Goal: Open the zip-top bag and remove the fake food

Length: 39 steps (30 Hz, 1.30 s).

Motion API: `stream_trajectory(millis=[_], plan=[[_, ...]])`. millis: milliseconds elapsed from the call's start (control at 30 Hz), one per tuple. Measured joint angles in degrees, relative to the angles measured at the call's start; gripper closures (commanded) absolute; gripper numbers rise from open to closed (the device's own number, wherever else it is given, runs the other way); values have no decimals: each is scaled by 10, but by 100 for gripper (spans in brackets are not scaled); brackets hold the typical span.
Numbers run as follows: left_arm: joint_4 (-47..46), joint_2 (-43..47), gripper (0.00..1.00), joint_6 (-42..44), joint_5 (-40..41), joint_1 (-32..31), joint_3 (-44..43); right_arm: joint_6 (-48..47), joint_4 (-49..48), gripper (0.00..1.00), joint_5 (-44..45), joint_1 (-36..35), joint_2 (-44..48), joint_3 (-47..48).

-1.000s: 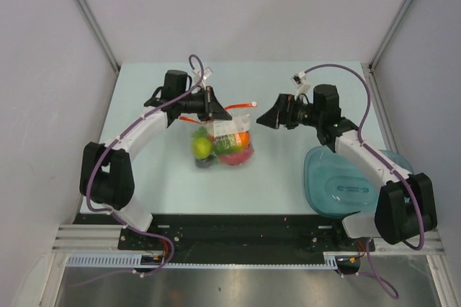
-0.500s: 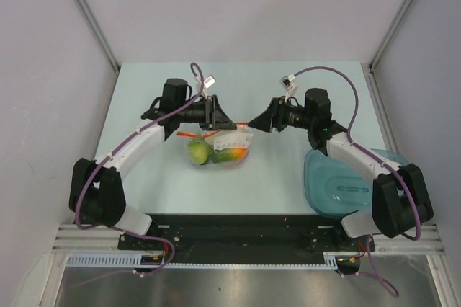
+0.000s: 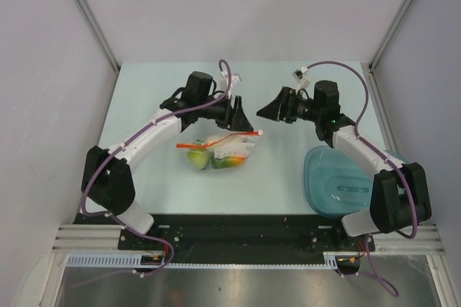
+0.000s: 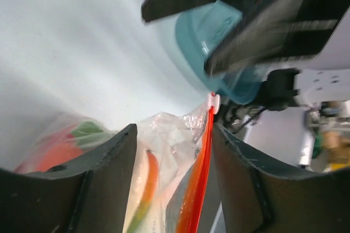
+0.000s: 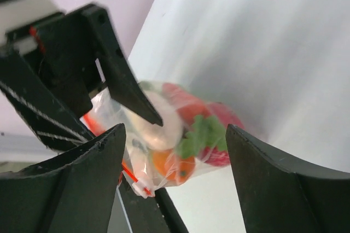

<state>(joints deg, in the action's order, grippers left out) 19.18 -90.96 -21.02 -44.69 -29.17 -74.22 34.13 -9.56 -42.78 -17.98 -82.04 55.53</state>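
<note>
You're past the opening step I reckon: zip-top bag [image 3: 220,152], fake food [image 3: 198,157] inside, lies left of the teal tray [image 3: 324,170], left gripper [image 3: 240,118] and right gripper [image 3: 263,112] both spread and gripping nothing, so next up is pinching that red zip strip [image 3: 216,141].

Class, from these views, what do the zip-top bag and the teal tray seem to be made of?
Zip-top bag: likely thin, clear, glossy plastic film; it crinkles and the fake food shows through. Teal tray: probably rigid translucent plastic, smooth, with a moulded rim.
</note>
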Motion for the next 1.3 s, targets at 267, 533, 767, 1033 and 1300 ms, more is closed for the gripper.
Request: stream_trajectory(millis=[267,533,767,1033,1300], plan=[[90,-7,73,111,120,-27,-24,-18,103,12,25,55,42,2],[87,-46,91,135,159,-31,-22,-47,214,12,59,53,103,-28],[78,-58,87,120,162,-31,-17,-9,207,3,21,22,83,-115],[115,-69,31,121,188,-31,-76,19,200,0,40,38,148,-145],[135,-8,23,162,185,-40,-107,-19,238,0,52,64,171,-153]])
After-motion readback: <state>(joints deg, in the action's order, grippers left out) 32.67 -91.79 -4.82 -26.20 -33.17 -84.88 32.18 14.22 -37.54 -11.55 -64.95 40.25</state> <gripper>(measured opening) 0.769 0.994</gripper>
